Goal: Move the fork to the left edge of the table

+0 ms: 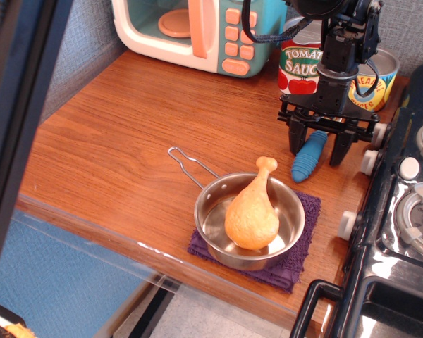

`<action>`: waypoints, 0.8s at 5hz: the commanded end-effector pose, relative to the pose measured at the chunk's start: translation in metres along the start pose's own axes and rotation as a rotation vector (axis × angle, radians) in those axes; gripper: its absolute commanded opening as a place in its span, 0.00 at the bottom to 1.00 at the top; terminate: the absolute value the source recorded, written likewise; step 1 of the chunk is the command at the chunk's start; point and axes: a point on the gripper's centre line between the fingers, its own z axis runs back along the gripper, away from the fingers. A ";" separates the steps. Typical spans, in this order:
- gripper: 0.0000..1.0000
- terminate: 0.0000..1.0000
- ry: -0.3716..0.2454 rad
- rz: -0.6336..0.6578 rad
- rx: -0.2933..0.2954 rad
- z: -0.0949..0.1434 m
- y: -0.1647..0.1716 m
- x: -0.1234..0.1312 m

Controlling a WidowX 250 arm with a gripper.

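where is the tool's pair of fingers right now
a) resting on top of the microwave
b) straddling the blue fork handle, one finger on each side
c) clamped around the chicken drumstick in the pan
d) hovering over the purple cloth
b, the tool has its two dark fingers spread, and the blue handle of the fork shows in the gap between them, near the stove.

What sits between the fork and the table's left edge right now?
The steel pan with its wire handle sits in front of the straight leftward line from the fork; bare table reaches the left edge. The gripper straddles the fork.
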 end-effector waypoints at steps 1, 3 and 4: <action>0.00 0.00 -0.058 -0.023 -0.027 0.027 0.000 0.006; 0.00 0.00 -0.226 -0.002 -0.145 0.108 0.021 0.019; 0.00 0.00 -0.297 0.070 -0.174 0.143 0.067 0.018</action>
